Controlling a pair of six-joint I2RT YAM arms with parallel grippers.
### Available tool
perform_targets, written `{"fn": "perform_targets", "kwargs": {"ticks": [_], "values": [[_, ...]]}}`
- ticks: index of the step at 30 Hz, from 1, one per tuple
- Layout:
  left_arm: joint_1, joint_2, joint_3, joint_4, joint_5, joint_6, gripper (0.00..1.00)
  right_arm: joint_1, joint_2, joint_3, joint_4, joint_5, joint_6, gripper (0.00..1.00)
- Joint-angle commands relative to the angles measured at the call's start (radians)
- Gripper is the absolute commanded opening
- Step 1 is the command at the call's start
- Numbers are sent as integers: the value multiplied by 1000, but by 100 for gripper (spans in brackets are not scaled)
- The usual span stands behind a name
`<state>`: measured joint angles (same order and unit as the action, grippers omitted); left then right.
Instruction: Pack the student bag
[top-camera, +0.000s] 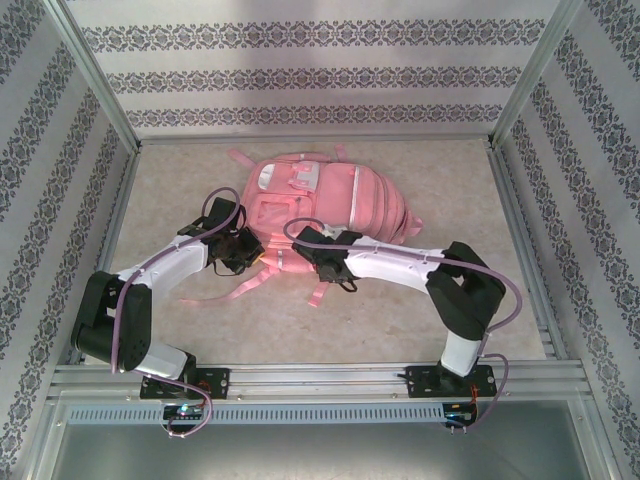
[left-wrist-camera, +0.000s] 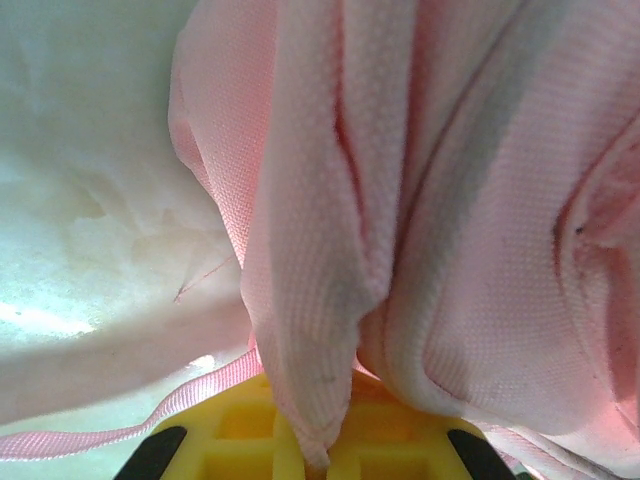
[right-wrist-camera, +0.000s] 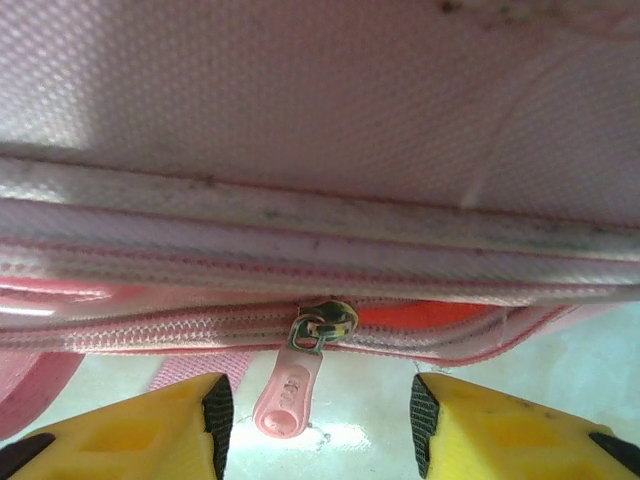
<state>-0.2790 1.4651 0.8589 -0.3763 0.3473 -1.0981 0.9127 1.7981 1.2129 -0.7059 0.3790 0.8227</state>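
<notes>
Right gripper (right-wrist-camera: 320, 405), jaws partly parted and empty, flanks the zip pull (right-wrist-camera: 288, 392), the surest hold on the soft, limp student bag (top-camera: 340, 200), while the left gripper (left-wrist-camera: 315, 445) pinches its fabric.

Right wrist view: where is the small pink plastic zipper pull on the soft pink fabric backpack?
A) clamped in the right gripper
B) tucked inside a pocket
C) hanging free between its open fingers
C: the zipper pull hangs in the gap between the right gripper's spread yellow fingers, touching neither.
</notes>
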Motion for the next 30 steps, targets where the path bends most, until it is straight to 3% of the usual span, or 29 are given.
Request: {"fn": "perform_targets", "kwargs": {"ticks": [1, 11, 22, 30], "values": [[22, 14, 22, -39, -34, 15, 0, 15, 43, 54, -85, 48, 33, 52], [22, 24, 18, -30, -34, 8, 0, 29, 177, 132, -132, 91, 57, 49], [23, 17, 4, -32, -43, 9, 0, -10, 218, 178, -140, 131, 21, 23], [24, 10, 5, -45, -52, 24, 0, -30, 143, 130, -96, 114, 0, 0]]}}
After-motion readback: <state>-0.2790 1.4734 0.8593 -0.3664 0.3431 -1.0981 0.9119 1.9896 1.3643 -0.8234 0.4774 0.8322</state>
